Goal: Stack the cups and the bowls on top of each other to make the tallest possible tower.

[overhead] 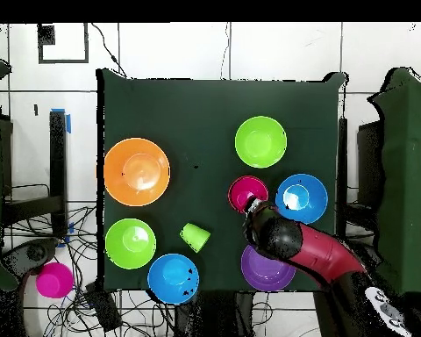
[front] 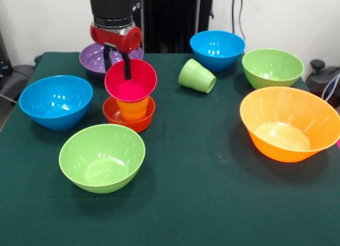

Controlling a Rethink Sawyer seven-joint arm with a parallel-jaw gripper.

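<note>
Gripper [front: 118, 59] upper left of frame, fingers open at far rim of magenta bowl [front: 130, 81] atop orange cup [front: 133, 109] in red-orange bowl [front: 129, 117]; off-centre release risks toppling tower

Tower [front: 130, 97] mid-table; tipped cup [front: 197, 76] beside; bowls [front: 102, 157] around.

The room was bright and evenly lit from above. Small white glare spots sat inside the glossy bowls, strongest in the blue bowl [front: 56, 101] at 9 o'clock and the large orange bowl [front: 289, 123] at 3 o'clock. Soft shadows lay on the green table [front: 212, 203] below each bowl, toward 6 o'clock. Both views were quite sharp.
</note>
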